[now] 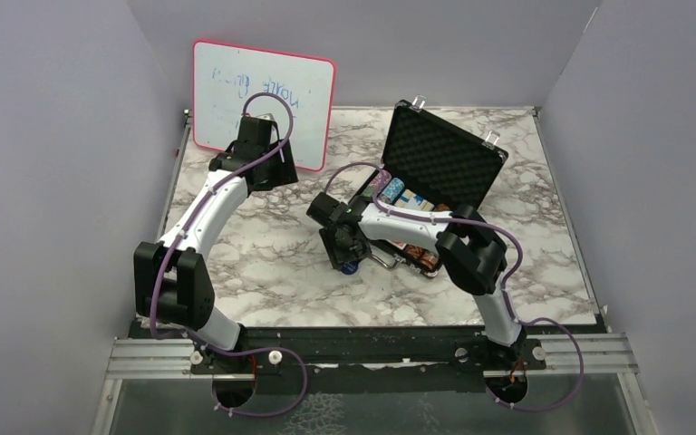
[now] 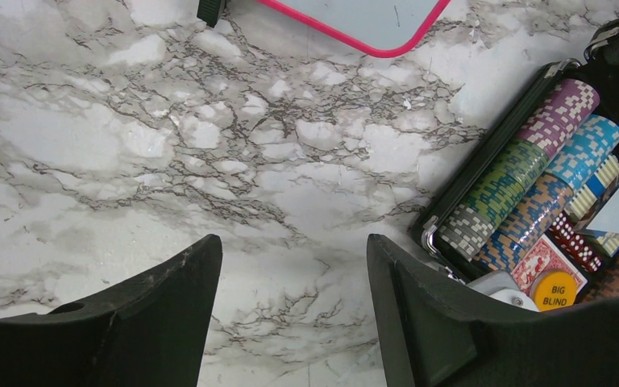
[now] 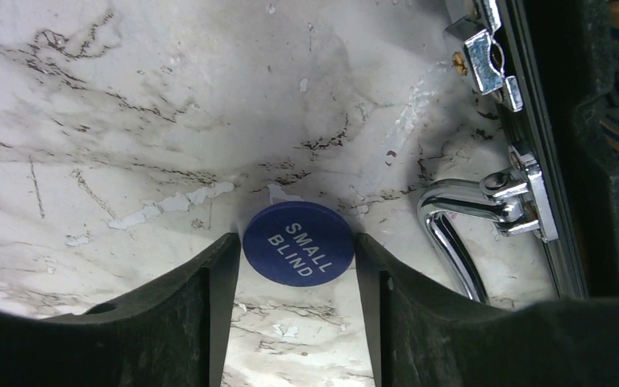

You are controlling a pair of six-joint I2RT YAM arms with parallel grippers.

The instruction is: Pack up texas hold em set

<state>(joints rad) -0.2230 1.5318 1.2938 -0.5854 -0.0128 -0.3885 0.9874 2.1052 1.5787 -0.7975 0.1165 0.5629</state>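
Right tool [image 3: 297, 235]: narrow, pinching the blue button [image 3: 299, 243], which lies flat on the desk [image 3: 129, 121] just beside the case handle [image 3: 451, 222].
Left tool [image 2: 290, 246]: wide, empty.
Risk: the thin button may slip out when lifted, because the edge grip looks shallow.

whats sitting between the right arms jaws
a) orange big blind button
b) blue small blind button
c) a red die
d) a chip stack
B: the right wrist view shows the blue small blind button flanked by the right gripper jaws, outside the case.
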